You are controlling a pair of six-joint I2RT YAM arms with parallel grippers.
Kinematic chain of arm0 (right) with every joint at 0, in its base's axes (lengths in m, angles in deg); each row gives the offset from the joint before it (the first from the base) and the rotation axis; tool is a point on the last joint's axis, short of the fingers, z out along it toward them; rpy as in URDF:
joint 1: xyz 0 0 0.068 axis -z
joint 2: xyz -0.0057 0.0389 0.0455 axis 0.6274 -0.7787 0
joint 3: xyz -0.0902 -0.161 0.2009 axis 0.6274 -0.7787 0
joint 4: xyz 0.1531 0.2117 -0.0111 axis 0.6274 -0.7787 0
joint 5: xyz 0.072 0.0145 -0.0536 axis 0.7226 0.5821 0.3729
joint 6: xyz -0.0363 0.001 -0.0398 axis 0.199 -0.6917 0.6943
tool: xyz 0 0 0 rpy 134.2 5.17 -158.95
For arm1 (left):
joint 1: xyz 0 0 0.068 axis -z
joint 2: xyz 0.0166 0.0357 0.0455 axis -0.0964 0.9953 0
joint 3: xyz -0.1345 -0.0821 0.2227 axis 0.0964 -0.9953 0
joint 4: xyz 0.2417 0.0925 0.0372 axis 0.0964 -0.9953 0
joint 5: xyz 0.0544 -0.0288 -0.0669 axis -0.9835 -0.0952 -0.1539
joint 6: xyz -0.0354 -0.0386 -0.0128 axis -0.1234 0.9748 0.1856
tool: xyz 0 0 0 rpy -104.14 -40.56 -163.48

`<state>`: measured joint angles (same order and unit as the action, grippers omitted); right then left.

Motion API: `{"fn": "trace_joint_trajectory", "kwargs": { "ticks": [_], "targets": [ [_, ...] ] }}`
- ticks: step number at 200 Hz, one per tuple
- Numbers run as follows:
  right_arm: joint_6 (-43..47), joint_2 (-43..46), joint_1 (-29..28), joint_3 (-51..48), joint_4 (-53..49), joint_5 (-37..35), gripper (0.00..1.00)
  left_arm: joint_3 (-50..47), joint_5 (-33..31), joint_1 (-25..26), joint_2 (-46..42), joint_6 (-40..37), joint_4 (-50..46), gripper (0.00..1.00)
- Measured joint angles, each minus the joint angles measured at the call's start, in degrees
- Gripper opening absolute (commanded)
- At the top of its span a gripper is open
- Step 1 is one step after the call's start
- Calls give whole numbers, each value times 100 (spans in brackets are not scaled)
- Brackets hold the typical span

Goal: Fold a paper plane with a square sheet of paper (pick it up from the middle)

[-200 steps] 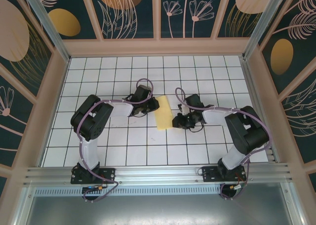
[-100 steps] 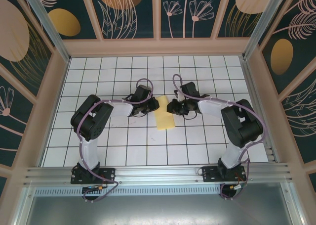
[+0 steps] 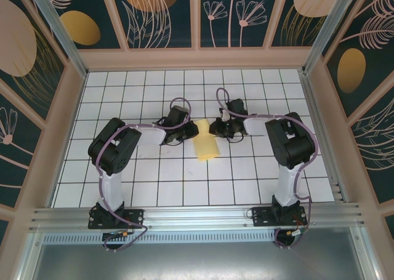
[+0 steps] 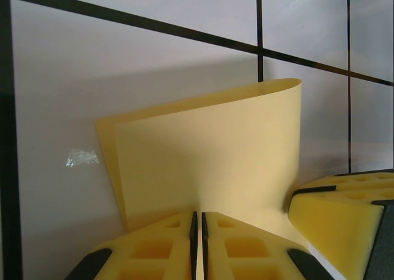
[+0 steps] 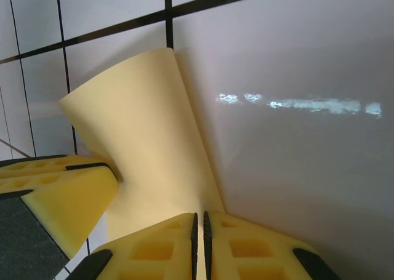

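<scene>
The square sheet of paper point(image 3: 206, 147), pale yellow, lies doubled over in the middle of the tiled table, narrower at its far end. My left gripper point(image 3: 191, 133) meets its left edge and is shut on it. In the left wrist view the jaws point(image 4: 198, 217) pinch the sheet point(image 4: 209, 144), which curves upward beyond them. My right gripper point(image 3: 215, 130) is shut on the right edge. In the right wrist view its jaws point(image 5: 198, 217) hold the curled sheet point(image 5: 138, 126). Each wrist view shows a finger of the other gripper: the right one point(image 4: 335, 215) and the left one point(image 5: 58, 197).
The white grid table point(image 3: 154, 181) is walled by a wooden frame point(image 3: 68, 126) on the left, back and right. An aluminium rail point(image 3: 197, 215) with the arm bases runs along the near edge.
The right gripper has swung left and away from me to the paper's right edge and closed on it. The paper's far end has stayed about as wide. The left gripper has stayed put.
</scene>
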<state>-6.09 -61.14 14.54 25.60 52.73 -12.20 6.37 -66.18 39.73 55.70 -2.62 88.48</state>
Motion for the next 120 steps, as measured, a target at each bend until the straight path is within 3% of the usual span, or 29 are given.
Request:
{"fn": "trace_joint_trajectory", "kwargs": {
  "ticks": [51, 120],
  "targets": [
    [-55, 44, 2, 48, 17, -44, 17, 0, 0, 0, 0, -2, 0, 15],
    [-94, -348, -4, 855, 90, -15, 16, 0, 0, 0, 0, -2, 0, 15]
  ]
}}
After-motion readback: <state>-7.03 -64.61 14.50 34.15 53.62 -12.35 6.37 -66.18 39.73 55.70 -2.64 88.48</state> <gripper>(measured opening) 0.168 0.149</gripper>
